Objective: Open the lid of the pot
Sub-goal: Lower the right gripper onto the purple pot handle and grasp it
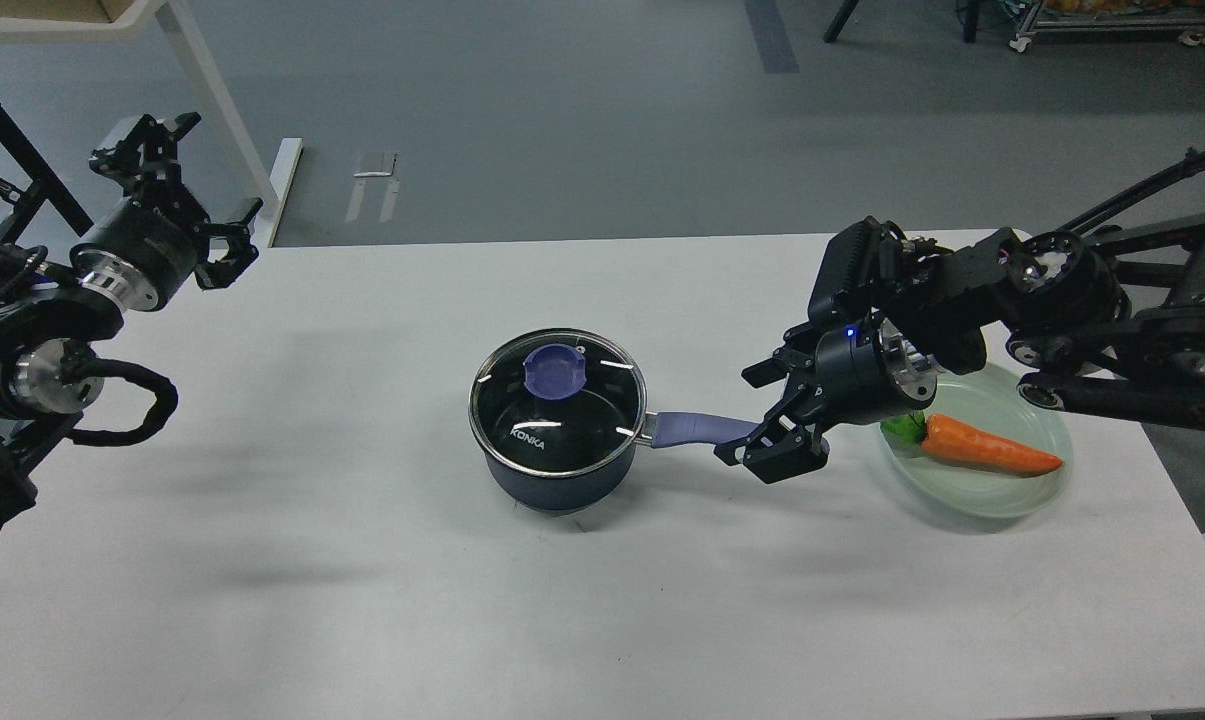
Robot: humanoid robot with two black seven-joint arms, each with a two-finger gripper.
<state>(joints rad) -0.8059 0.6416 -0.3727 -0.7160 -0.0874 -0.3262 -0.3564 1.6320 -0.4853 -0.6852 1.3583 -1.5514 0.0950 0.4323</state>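
Sitting lid (558, 395) covering pot (558, 478), carrot (984, 446) on plate (992, 500), right gripper (767, 425) open at handle, left gripper (197, 195) open.

Glass lid (559, 402) sits closed on navy pot (552, 485), mid-table.

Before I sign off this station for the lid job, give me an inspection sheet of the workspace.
Surface: white table, no spills seen.
Job's things: lid seated on pot; handle points right.
Clutter: carrot on green plate.
Grippers: right pincer at the handle's end, grip unclear; left pincer open, above the table's far-left edge.
Cables: black loop on left arm.
Surroundings: grey floor, white table leg.
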